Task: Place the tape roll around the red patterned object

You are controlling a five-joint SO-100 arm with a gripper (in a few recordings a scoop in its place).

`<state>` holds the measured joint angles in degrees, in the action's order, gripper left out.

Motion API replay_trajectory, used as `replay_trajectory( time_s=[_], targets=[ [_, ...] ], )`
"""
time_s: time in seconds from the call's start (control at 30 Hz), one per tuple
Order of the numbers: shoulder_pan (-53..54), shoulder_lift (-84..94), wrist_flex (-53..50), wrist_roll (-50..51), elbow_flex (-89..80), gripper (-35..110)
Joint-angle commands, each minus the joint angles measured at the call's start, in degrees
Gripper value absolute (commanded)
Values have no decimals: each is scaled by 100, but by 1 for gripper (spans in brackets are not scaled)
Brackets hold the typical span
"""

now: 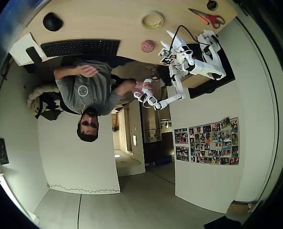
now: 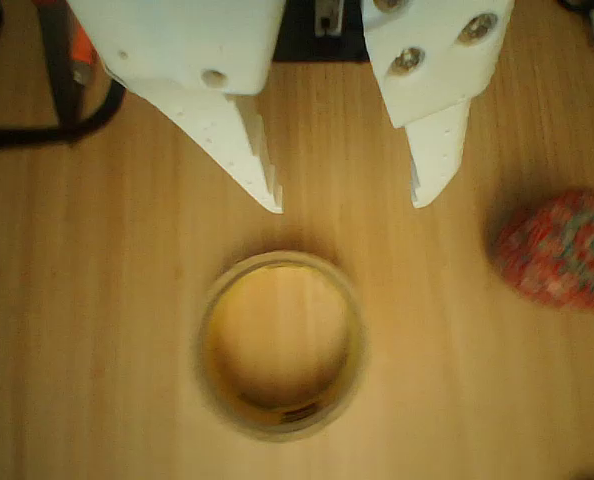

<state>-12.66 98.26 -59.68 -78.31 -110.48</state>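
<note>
The white two-finger gripper (image 2: 347,205) is hovering with jaws open above the flat cream tape ring (image 2: 282,345). The ring is lying apart from the speckled red ball (image 2: 562,250) on the wooden worktop (image 2: 97,330). Grasping appears to be the current step; next, descend and close on the rim.

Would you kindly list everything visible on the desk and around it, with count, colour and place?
tape roll: one, pale yellow, flat on the desk below the tool tips in the wrist view
ball: one, red patterned, right of the roll, apart from it
scissors: one, red-handled, desk corner
keyboard: one, black, desk edge
mouse: one, black
desk: one, light wood
person: one, grey shirt, seated
tool: one, white, open, empty
</note>
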Motion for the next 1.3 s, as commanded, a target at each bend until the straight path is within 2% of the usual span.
replay_trajectory(
  time_s=[0.0, 0.13, 0.37, 0.43, 0.57, 0.63, 0.8, 1.0, 1.27],
  targets=[
    [88, -527, -677, 35, 1318, 34],
    [352, -967, -1406, 70, 2382, 34],
    [1046, -729, -1371, -18, 1661, 35],
    [1230, -571, -1160, -18, 1213, 34],
    [1415, -132, -44, -141, -88, 34],
    [1441, -211, 114, -158, -167, 34],
    [1512, -879, -44, -158, 536, 34],
    [1661, -1925, -817, -70, 2030, 34],
    [1556, -2057, -782, 79, 2232, 35]
  ],
)
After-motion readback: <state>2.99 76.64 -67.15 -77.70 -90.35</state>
